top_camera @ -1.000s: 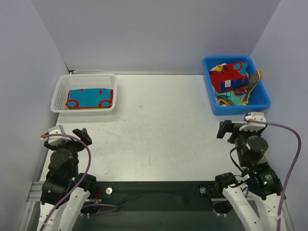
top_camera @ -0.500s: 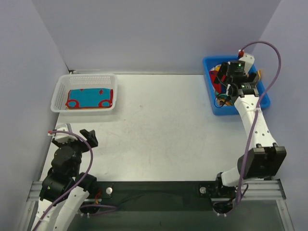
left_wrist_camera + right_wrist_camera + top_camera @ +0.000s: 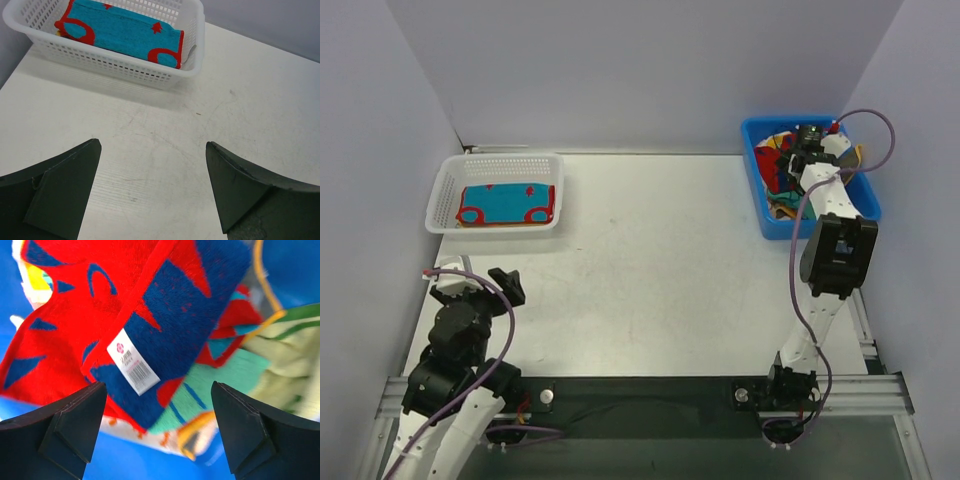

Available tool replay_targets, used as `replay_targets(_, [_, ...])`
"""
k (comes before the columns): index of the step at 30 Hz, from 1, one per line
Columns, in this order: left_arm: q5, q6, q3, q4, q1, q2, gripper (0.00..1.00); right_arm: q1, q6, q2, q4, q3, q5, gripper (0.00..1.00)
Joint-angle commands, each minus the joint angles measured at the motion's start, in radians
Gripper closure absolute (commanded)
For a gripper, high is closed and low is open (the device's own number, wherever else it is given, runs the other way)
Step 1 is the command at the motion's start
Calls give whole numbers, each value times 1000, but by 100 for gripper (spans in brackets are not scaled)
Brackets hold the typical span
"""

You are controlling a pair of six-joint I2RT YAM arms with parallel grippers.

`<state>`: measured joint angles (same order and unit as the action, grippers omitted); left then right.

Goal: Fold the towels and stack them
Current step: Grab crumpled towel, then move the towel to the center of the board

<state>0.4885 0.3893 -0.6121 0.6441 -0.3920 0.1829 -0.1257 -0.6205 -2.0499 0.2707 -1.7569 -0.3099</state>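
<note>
A pile of loose towels fills the blue bin at the back right. On top lies a red-and-blue towel with a white label; a teal towel and a pale yellow one show beneath it. My right gripper hangs open just over this pile, its fingers apart with nothing between them; in the top view the gripper is inside the bin. A folded teal towel with red prints lies in the white mesh basket. My left gripper is open over bare table, well short of the basket.
The basket stands at the back left and the bin at the back right, with the grey tabletop between them. Purple walls close in three sides. The right arm stretches along the table's right edge.
My right arm has swung from its low pose at the near right out to the blue bin and lowered over the towel pile. The left arm has barely shifted.
</note>
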Motion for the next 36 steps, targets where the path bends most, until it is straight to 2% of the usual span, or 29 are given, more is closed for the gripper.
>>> replay_targets(1, [-14, -1, -9, -23, -2, 26, 3, -3, -110, -27, -82, -41, -12, 13])
replay_targets(7, [-14, -1, -11, -24, -2, 32, 3, -3, -116, -44, -145, -30, 15, 30])
replay_targets(10, [-13, -1, -11, -24, -2, 29, 2, -2, -105, -33, -166, -27, 26, 43])
replay_targets(11, [-11, -3, -11, -24, -2, 29, 3, 0, -99, -30, -175, -29, 29, 50])
replay_targets(13, [-13, -3, -9, -24, -2, 24, 3, 0, -82, -32, -188, -33, 40, 57])
replay_targets(14, [-13, -3, -11, -24, -2, 24, 3, -2, -81, -38, -188, -38, 46, 67])
replay_targets(16, [-13, -4, -9, -23, -2, 23, 3, 0, -68, -46, -188, -52, 54, 80])
replay_targets(17, [-13, -3, -11, -23, -2, 20, 3, 0, -64, -44, -188, -56, 57, 93])
replay_targets(18, [-13, -6, -11, -23, -2, 20, 3, 6, -58, -39, -192, -58, 55, 99])
replay_targets(24, [-11, -4, -11, -23, -2, 10, 3, 56, 19, 45, -235, -117, 19, 100])
replay_targets(28, [-11, -4, -9, -23, -2, 1, 3, 109, 91, 103, -258, -244, 11, 100])
replay_targets(33, [-14, -3, -9, -20, -2, -22, 2, 193, 131, 145, -297, -386, 106, 100])
replay_targets(36, [-25, 2, -9, -18, -4, -29, 3, 242, 102, 177, -327, -412, 205, 100])
